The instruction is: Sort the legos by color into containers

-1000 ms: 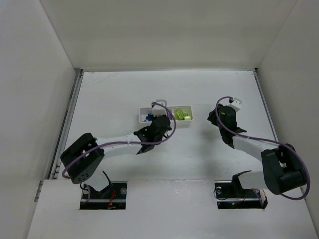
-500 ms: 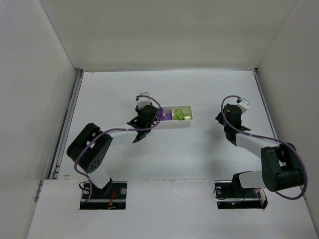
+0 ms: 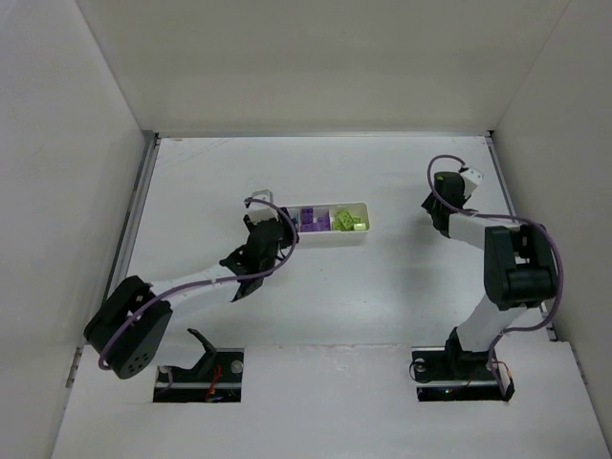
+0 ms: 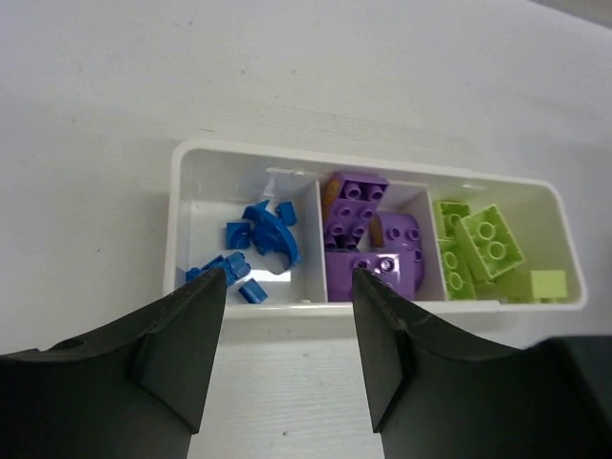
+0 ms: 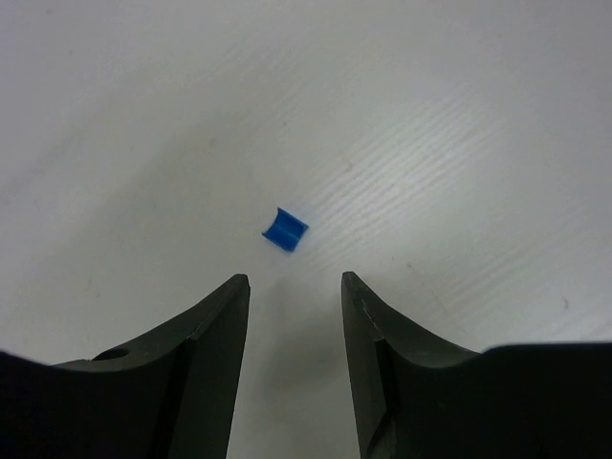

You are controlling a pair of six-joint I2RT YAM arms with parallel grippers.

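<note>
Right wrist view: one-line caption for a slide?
Right gripper, jaws open, hovers just short of a lone blue lego on the white table; nothing grasped yet.

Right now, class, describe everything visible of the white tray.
The white tray is long and shallow, seemingly glossy plastic, with rounded corners and two dividers making three compartments. It lies flat on the white table. Its left compartment holds blue pieces, the middle purple blocks, the right lime-green bricks.

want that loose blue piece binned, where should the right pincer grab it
Drop the right pincer straight down from above and pinch the blue piece across its opposite sides. It lies low and alone on the table, so likely only a top pinch fits.
</note>
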